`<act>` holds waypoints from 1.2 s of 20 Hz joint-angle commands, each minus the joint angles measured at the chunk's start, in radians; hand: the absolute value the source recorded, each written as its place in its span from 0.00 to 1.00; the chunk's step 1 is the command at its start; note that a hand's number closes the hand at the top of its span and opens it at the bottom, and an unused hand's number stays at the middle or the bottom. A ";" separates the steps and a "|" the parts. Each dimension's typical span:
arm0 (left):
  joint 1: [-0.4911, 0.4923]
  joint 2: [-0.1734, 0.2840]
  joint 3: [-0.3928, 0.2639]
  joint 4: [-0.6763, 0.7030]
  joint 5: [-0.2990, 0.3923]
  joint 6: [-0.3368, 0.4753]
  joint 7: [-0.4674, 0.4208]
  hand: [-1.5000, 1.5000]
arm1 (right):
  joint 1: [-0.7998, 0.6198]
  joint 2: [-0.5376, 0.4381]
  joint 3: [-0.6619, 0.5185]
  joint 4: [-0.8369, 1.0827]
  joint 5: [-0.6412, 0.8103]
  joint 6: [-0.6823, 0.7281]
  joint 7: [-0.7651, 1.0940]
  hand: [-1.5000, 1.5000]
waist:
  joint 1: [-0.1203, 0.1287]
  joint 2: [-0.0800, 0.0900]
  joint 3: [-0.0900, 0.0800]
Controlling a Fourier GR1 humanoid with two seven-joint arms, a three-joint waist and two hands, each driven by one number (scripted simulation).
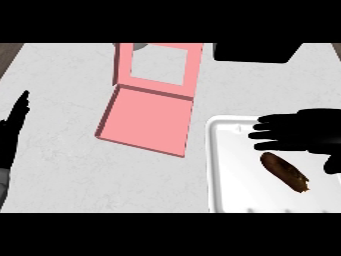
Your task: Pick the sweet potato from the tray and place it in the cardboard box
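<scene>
Above the white tray (221, 165), hovering open-fingered right hand (313, 132) holding nothing, sweet potato (284, 172) lying ungrasped, pink box (149, 107) waiting, left hand (3, 137) resting edge-on.

Right hand (313, 131) spread open, left hand (4, 137) resting (edge-on)

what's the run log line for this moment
right hand: open above sweet potato | sweet potato: on tray | box: open

the brown sweet potato (284, 172) lies slantwise on the white tray (225, 195), in its right half. the pink cardboard box (147, 117) sits open just left of the tray, lid raised.
</scene>
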 commanded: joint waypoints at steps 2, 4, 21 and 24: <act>-0.002 -0.002 0.019 0.052 -0.009 0.002 -0.037 0.50 | -0.052 -0.001 0.136 0.085 0.266 -0.081 -0.117 0.00 | -0.017 -0.006 -0.003; 0.015 -0.018 0.014 0.047 -0.028 0.025 -0.054 0.50 | -0.151 0.011 0.137 0.102 0.311 -0.011 -0.079 0.00 | -0.016 -0.010 -0.004; 0.021 -0.057 0.053 -0.035 -0.088 0.010 0.050 0.50 | -0.054 0.307 0.158 0.269 0.748 -0.057 0.064 0.00 | -0.051 -0.018 -0.003; 0.054 -0.077 0.064 -0.007 -0.097 0.000 0.004 0.50 | -0.046 0.241 0.098 0.222 0.759 -0.048 -0.015 0.00 | -0.054 -0.019 -0.003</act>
